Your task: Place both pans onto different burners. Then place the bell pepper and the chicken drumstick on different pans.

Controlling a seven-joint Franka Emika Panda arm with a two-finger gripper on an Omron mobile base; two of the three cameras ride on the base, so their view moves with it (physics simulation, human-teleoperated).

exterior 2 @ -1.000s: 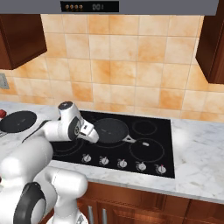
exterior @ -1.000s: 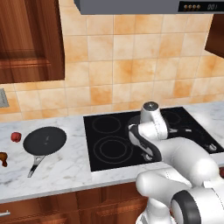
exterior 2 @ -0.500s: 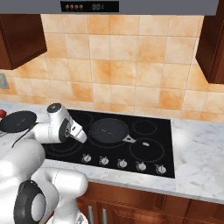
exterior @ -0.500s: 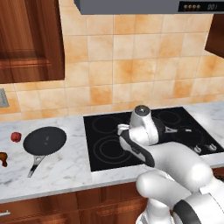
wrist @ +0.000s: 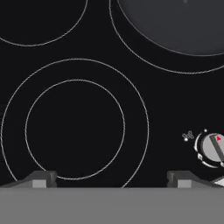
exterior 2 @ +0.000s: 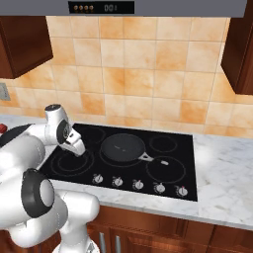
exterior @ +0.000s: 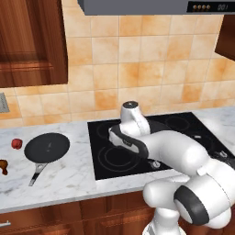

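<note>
One black pan sits on the cooktop's middle burner, handle pointing right; its rim shows at the top right of the hand view. The other pan lies on the marble counter left of the cooktop, handle toward the front. The red bell pepper rests just left of that pan, and the brown chicken drumstick is at the picture's left edge. My gripper hangs open and empty over the front-left burner, seen also from the right base.
Silver knobs line the front strip of the black glass cooktop; one knob lies right of my fingers. A tiled wall and a range hood stand behind. Wooden cabinets hang at the upper left.
The arm has swung left across the cooktop, away from the pan on the middle burner, and now hangs over the front-left burner. The gripper has stayed open.
</note>
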